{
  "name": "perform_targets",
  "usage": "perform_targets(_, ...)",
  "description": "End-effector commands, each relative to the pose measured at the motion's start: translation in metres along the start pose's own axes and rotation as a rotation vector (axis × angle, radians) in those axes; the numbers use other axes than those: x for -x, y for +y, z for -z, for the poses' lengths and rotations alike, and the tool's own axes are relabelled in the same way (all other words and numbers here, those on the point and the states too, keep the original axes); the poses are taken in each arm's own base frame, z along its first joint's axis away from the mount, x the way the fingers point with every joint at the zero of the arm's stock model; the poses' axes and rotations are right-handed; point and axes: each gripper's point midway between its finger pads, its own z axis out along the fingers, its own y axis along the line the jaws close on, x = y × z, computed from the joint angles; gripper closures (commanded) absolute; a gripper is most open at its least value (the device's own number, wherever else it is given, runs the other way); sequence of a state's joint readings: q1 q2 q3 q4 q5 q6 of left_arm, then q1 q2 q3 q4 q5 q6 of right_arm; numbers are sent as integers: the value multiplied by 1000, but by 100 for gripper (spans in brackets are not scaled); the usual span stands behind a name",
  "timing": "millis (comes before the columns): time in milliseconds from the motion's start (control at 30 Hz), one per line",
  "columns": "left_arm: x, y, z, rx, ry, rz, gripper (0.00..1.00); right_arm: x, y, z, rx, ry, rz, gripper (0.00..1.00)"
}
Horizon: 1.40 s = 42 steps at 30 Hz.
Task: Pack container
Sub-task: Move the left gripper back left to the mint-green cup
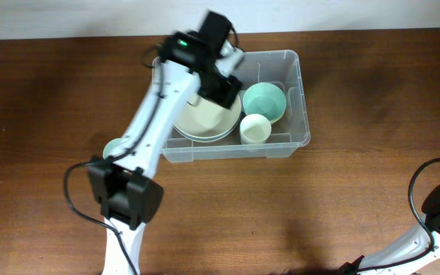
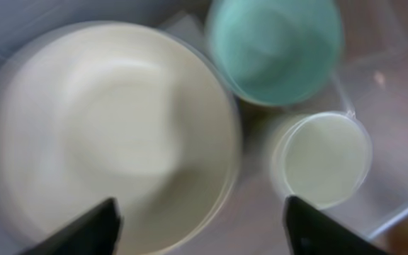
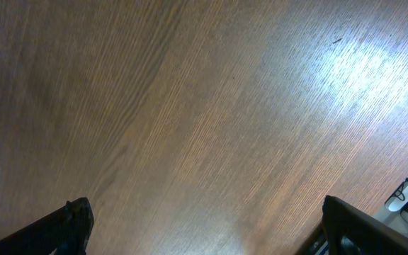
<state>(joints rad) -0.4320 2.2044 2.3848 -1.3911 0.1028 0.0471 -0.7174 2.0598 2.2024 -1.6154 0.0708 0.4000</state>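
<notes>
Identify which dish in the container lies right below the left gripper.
The wide cream plate, largest and shallowest of the three, lies below the open left gripper; the teal bowl and small pale cup sit off to one side.

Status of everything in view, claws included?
Large clear plastic container: upright, no lid, partly filled.
Round cream plate: flat inside the container.
Teal round bowl: upright inside, empty.
Small pale green cup: upright inside, empty.
Left claw: open above the plate, empty.
Right claw: open over wooden table, empty.
</notes>
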Motion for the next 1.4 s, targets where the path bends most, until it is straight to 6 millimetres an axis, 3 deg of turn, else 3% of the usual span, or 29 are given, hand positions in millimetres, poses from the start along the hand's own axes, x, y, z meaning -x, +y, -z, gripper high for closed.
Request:
perform_targets(0,8,61,46,171,-74,127,13,-1,-1,2,-7,-6,3,1)
perform_targets(133,-16,104,86,233,-55,251,1,-1,-1,2,-7,-6,3,1)
perform_targets(200,-33,123,99,258,-29,328,0,-1,-1,2,-7,-6,3,1)
perform_targets(333,-47,156,117,278,-53,423,1,-1,-1,2,-7,-6,3,1)
perform_targets(500,-70,179,139,301,-58,497,1,-1,-1,2,-7,-6,3,1)
perform_targets(600,-99,180,142,301,5,551,0,-1,-1,2,-7,-6,3,1)
perform_targets(767,-162,171,130,297,156,698,0,-1,-1,2,-7,-6,3,1)
perform_targets(867,-186,170,114,295,205,746,0,-1,-1,2,-7,-6,3,1)
perform_targets(1167,-220,184,39,284,244,824,1,-1,-1,2,-7,-6,3,1)
perform_targets(1367,-245,204,28,297,256,903,1,-1,-1,2,-7,-6,3,1)
